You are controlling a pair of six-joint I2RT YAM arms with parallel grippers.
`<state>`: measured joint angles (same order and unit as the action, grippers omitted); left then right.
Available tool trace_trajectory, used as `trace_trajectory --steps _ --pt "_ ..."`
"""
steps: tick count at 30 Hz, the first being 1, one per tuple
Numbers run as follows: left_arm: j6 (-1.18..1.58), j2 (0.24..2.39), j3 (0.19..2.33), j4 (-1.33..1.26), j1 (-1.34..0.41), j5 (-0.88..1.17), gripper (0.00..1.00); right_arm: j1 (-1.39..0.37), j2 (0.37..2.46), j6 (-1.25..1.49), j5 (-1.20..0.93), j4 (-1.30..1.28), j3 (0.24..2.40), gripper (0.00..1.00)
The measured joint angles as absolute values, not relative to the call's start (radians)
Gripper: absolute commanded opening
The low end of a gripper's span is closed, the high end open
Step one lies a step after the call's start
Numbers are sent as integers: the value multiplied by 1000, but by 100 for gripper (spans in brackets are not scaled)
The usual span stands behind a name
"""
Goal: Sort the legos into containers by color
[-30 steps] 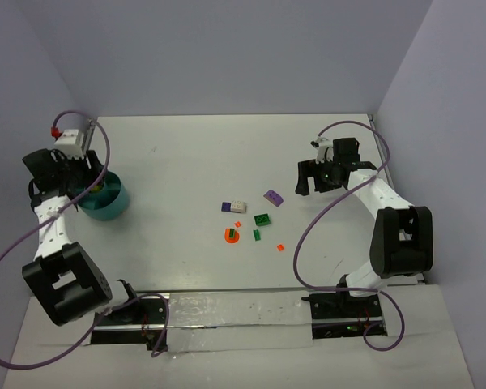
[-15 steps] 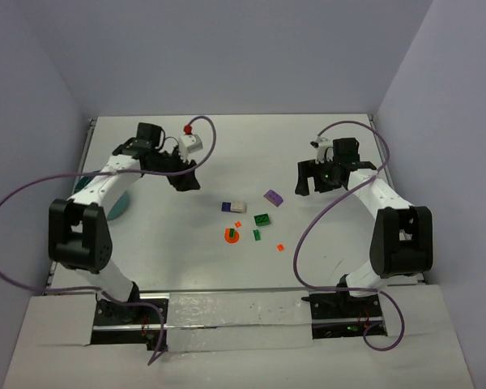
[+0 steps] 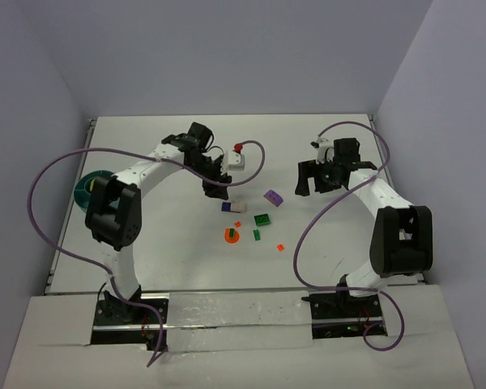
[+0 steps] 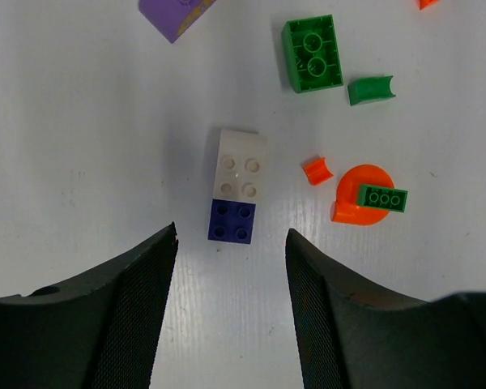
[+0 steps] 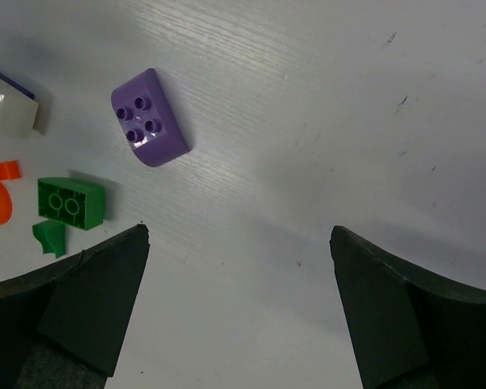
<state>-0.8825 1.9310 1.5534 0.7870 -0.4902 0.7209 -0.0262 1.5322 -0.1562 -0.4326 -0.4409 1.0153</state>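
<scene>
Two pairs of jaws parted, bricks loose on the desk

We see the left jaws spread apart with nothing between them, hanging over the desk (image 3: 170, 243). Just ahead of their gap lies a white brick (image 4: 241, 164), touching end to end a dark purple-blue brick (image 4: 232, 221), the darker one nearer the jaws. Beyond that pair and to the right in the wrist view sit a green brick (image 4: 312, 53), a curved green bit (image 4: 371, 89), a small orange bit (image 4: 316, 169) and a round orange piece (image 4: 352, 203) with a little green plate (image 4: 382, 197) on top. The teal bowl (image 3: 83, 185) stands well apart from the left jaws, on the side away from the bricks. We find the right jaws wide apart and empty too. A lilac rounded brick (image 5: 150, 119) lies ahead of them, towards the left of their wrist view.
</scene>
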Motion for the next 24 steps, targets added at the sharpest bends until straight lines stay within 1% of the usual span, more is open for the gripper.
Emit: trace_trajectory --steps 9,20,24 --pt "-979 2024 1588 836 -585 676 62 -13 1542 -158 -442 -443 1015 100" --pt "-972 2080 1596 799 -623 604 67 -13 1542 -159 -455 -443 1015 100" --pt "-953 2085 1594 760 -642 568 67 -13 1542 -159 -457 -443 1015 100"
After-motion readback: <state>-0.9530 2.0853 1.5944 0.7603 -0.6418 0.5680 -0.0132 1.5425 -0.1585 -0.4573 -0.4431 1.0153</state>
